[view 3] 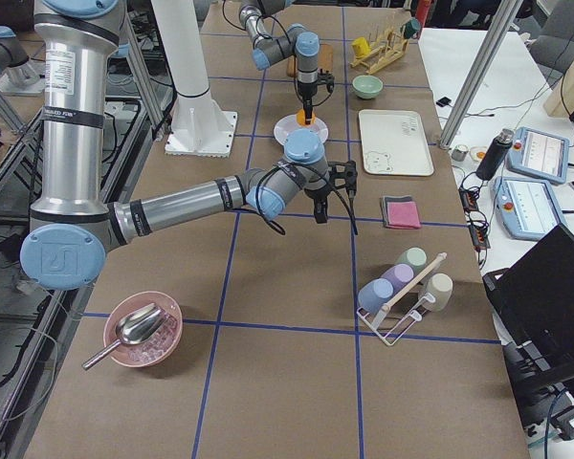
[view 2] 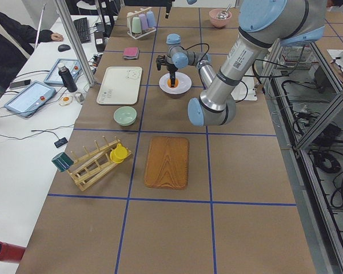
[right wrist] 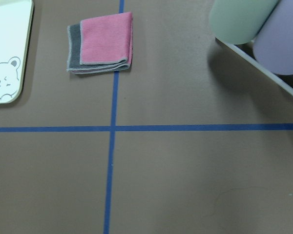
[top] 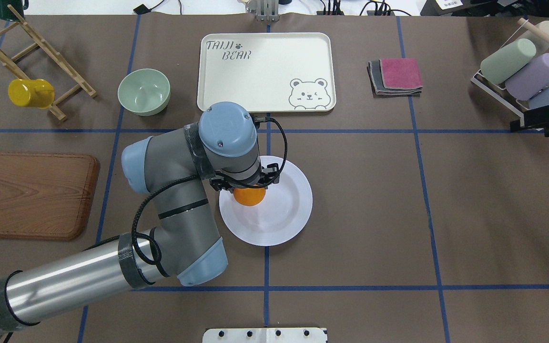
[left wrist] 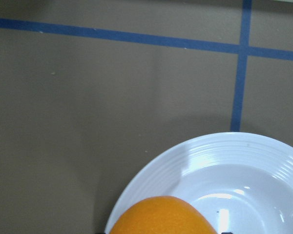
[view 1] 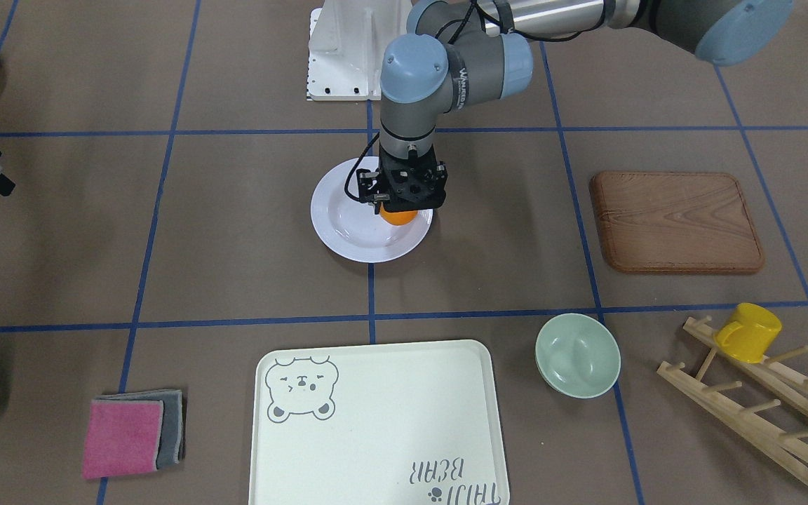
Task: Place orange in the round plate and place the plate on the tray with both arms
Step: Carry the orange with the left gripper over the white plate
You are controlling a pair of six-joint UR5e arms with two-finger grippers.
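The orange (view 1: 398,218) hangs low over the round plate (view 1: 348,224), near the rim on the robot's left side, clamped between the fingers of the downward-pointing left gripper (view 1: 400,208); whether the fruit touches the plate cannot be told. The plate lies on the table, well apart from the tray (view 1: 390,421). The right gripper (top: 539,120) hovers beside a rack of pastel cups (top: 496,94), and its jaws stand wide open

A brown table (top: 374,214) gridded with blue tape (top: 350,287); a white desk (view 2: 17,171) stands alongside.
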